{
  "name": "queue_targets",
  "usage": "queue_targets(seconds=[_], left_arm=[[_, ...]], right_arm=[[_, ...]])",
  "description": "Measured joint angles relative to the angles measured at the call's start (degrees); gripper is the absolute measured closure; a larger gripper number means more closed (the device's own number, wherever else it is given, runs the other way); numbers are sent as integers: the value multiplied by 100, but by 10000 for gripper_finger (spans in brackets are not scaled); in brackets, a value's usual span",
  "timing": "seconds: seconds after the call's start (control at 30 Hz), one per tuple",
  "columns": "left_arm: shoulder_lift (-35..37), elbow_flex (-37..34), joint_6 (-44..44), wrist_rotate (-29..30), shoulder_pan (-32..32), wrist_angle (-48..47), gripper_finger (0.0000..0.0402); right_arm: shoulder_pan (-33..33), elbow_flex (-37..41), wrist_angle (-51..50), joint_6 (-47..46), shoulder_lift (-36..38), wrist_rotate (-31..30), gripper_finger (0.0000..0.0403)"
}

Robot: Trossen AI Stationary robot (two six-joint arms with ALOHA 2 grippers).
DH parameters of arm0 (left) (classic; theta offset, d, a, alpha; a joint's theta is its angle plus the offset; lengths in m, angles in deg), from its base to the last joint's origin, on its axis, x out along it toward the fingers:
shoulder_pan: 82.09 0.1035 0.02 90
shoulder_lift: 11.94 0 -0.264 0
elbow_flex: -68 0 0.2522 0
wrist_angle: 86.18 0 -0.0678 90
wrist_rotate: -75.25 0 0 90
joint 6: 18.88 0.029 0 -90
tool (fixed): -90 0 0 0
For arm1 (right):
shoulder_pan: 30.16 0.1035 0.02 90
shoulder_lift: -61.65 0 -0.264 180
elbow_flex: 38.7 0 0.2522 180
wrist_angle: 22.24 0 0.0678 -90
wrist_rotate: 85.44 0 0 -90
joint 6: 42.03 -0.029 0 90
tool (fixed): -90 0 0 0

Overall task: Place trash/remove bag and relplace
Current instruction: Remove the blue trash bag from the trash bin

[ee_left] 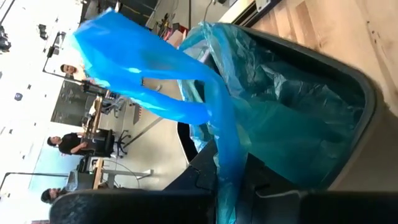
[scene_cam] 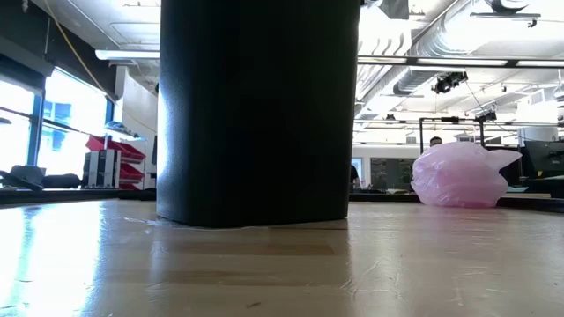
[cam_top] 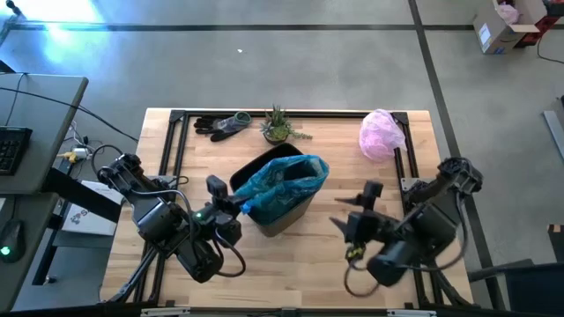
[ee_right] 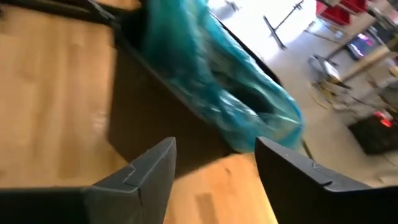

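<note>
A pale wooden table [cam_top: 300, 255] stood on a grey workshop floor. Over its middle, the left gripper [cam_top: 231, 209] was clamped on the teal bag [cam_top: 286, 180], which lined the black bin [cam_top: 286, 211] at mid-table. The right gripper [cam_top: 352, 211] hung beside the bin with its fingers [ee_right: 149, 171] about half open, holding nothing. Farther back lay dark gloves [cam_top: 220, 125], a small plant [cam_top: 278, 125] and a pink bag [cam_top: 381, 135].
</note>
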Motion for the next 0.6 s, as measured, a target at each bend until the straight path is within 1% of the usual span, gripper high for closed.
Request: queue_targets(seconds=[0.1, 0.2, 0.4, 0.53, 0.6], left_arm=[[0, 0, 187, -67, 0, 160, 402], [0, 0, 272, -95, 0, 246, 402], [0, 0, 274, -121, 0, 294, 402], [0, 0, 274, -158, 0, 297, 402], [0, 0, 273, -166, 0, 297, 402]], right_arm=[[-272, 0, -208, -13, 0, -1, 208], [-599, 0, -189, 231, 0, 83, 214], [-1349, 0, -138, 740, 18, 562, 213], [-1792, 0, 91, 1216, 157, 840, 216], [-2031, 0, 294, 1484, 253, 1205, 219]])
